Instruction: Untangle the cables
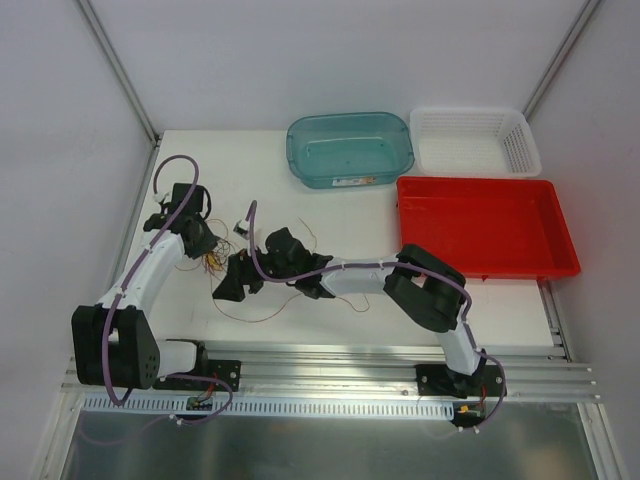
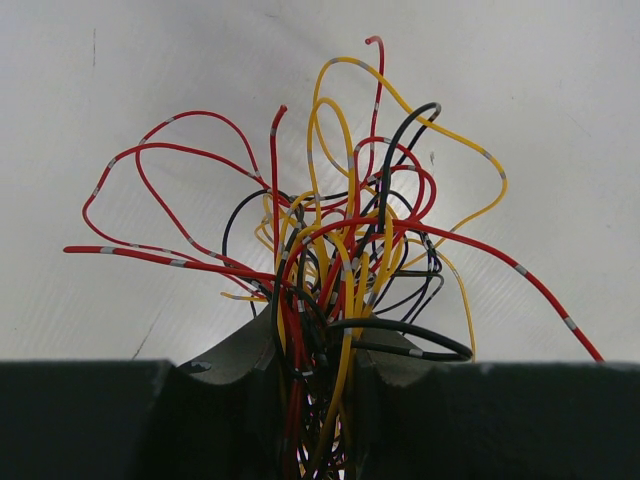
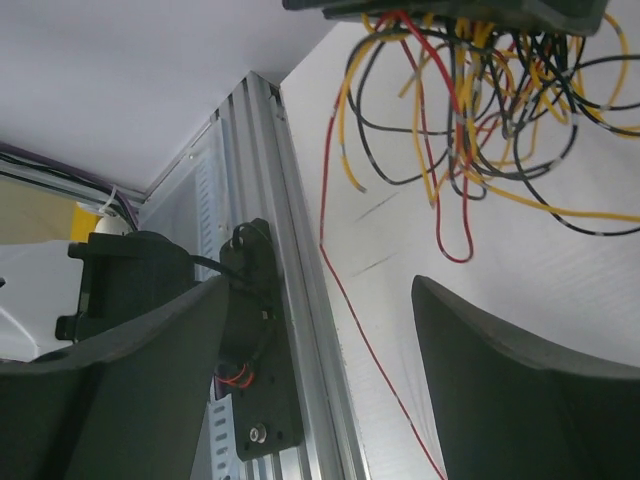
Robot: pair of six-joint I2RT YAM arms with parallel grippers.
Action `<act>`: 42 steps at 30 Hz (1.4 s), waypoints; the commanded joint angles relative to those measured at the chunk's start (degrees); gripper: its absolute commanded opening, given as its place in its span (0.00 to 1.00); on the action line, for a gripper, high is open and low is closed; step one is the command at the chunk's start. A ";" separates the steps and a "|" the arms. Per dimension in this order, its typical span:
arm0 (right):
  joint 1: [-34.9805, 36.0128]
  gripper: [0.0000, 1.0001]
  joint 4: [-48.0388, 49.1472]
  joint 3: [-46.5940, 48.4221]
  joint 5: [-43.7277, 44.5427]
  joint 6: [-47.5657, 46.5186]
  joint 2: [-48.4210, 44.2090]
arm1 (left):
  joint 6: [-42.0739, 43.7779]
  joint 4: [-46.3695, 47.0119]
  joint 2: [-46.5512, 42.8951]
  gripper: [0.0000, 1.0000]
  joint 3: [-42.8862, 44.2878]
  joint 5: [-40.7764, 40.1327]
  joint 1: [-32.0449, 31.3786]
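The cables [image 2: 335, 230] are a tangle of thin red, yellow and black wires fanning out over the white table. My left gripper [image 2: 318, 375] is shut on the bundle's stem, and several strands run down between its fingers. From above, the left gripper [image 1: 204, 244] holds the bundle [image 1: 212, 263] at the table's left. My right gripper [image 3: 322, 290] is open with nothing between its fingers. It sits just right of the bundle [image 3: 470, 110], which hangs from the left gripper. A single red strand [image 3: 365, 345] trails across the table between the right fingers. From above, the right gripper [image 1: 233, 282] is raised over the table beside the tangle.
A loose thin wire [image 1: 262, 316] curls on the table in front of the right gripper. At the back stand a teal tub [image 1: 350, 150] and a white basket [image 1: 475, 140], with a red tray [image 1: 487, 226] at the right. An aluminium rail [image 3: 300, 300] lines the near edge.
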 commanded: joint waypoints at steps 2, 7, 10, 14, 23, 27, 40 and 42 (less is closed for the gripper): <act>0.97 0.78 5.47 4.50 -1.61 1.25 2.49 | -4.29 -1.73 -0.50 0.17 1.74 -2.65 0.61; 1.14 0.78 4.25 4.59 0.85 -1.12 2.15 | -6.58 -2.08 -0.50 0.14 1.57 -2.73 0.52; 0.97 0.75 2.30 5.30 -0.02 -2.88 2.15 | -6.23 -2.17 -0.59 0.14 2.00 -2.73 0.52; 0.71 0.69 3.45 6.35 -2.31 -2.10 2.94 | -5.71 -2.26 -0.24 0.14 2.01 -2.21 0.52; -0.09 0.63 2.31 9.17 -6.79 -2.18 3.21 | -4.21 -2.34 -1.29 0.11 2.71 -1.23 -0.79; -0.44 0.61 2.31 7.41 -5.30 -2.27 1.72 | -5.17 -3.13 -3.58 0.09 3.85 -3.61 -3.34; -2.46 0.51 7.40 -3.84 -4.15 -2.88 -6.72 | -11.32 -8.41 -5.34 0.04 9.03 -3.70 -11.33; -2.55 0.51 8.11 -5.41 -4.16 -2.97 -7.69 | -12.99 -8.85 -5.34 0.04 9.04 -4.22 -12.13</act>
